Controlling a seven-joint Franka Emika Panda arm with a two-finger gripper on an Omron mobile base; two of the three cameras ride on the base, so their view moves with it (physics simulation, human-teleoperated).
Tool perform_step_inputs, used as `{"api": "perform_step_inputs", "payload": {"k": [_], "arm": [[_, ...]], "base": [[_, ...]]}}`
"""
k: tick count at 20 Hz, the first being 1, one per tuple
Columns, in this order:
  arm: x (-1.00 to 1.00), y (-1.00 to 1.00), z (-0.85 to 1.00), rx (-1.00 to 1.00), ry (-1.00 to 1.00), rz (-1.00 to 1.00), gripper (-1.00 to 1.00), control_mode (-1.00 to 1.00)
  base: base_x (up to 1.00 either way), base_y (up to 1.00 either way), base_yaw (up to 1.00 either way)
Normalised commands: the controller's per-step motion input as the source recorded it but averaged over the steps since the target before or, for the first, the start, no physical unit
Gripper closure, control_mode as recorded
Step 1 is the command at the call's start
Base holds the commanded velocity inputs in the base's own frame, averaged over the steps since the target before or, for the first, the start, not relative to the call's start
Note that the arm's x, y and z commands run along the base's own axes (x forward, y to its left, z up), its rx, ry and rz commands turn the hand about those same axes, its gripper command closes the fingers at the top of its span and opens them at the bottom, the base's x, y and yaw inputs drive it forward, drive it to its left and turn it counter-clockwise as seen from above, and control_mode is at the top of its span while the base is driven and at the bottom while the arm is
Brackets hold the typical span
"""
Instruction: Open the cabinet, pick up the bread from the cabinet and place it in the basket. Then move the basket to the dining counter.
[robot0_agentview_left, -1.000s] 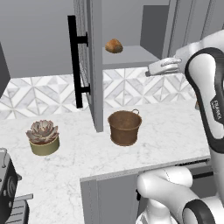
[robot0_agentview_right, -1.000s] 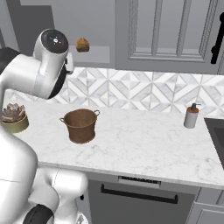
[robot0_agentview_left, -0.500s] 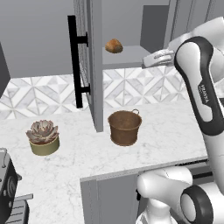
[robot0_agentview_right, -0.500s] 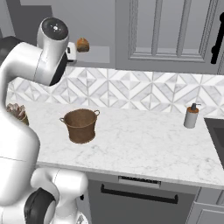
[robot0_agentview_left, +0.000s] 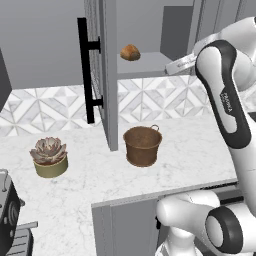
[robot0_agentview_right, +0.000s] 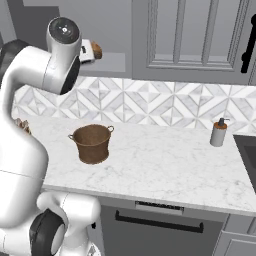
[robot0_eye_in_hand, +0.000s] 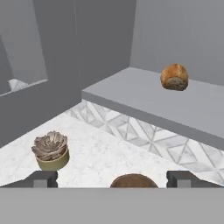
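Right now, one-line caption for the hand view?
Open pincer faces a small golden-brown loaf on the grey cabinet shelf.

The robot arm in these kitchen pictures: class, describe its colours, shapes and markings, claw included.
The arm is glossy white, built of rounded tubular segments with dark grey joint caps and bands. A small line of dark lettering runs along one link. Its claw ends in two small, blocky dark grey fingertips. No loose cables are visible.

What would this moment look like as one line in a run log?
cabinet: open | bread: on shelf | gripper: open, empty, short of bread | basket: on counter, empty
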Motion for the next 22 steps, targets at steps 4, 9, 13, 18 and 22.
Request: {"api": "perform_step_inputs", "payload": {"k": [4, 9, 13, 18, 22], "arm": [[0.39, 0.0, 0.0, -0.04, -0.05, -0.12, -1.0, -1.0], [0.25, 0.01, 0.1, 0.04, 0.03, -0.07, -1.0, -1.0], [0.21, -0.02, 0.0, 0.07, 0.0, 0.01, -1.0, -1.0], [0.53, 0.01, 0.0, 0.0, 0.02, 0.01, -1.0, -1.0], [0.65, 0.02, 0.0, 0.0, 0.01, 0.0, -1.0, -1.0]], "base": [[0.0, 0.0, 0.0], [0.0, 0.0, 0.0], [0.0, 0.0, 0.0], [0.0, 0.0, 0.0], [0.0, 0.0, 0.0]]}}
